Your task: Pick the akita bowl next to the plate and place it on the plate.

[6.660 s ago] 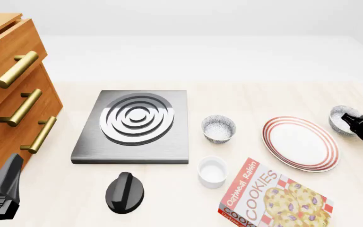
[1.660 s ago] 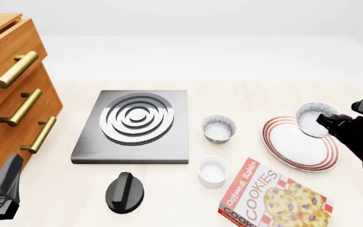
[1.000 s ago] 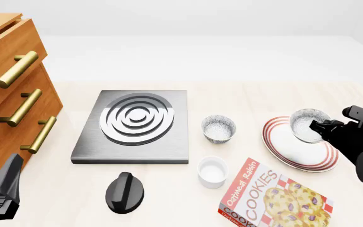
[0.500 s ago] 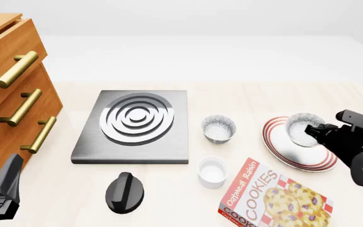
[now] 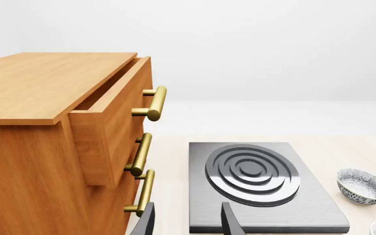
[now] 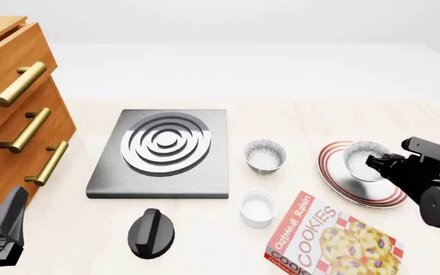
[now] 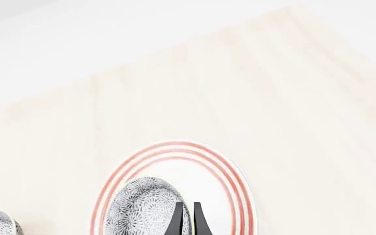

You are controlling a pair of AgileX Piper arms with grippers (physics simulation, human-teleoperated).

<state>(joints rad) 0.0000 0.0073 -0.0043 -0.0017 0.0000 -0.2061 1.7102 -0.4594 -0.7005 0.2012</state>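
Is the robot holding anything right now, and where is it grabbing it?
Yes. The right gripper pinches the akita bowl by its rim, over the plate. The left gripper is open and holds nothing.

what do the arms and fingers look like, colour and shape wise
Both arms are plain black. The right arm is made of rounded, bulky segments with a small boxy block on top near the wrist. The left arm shows an angular, faceted black shell with a lighter grey base. The fingers are thin, flat dark blades. No cables or markings are visible.
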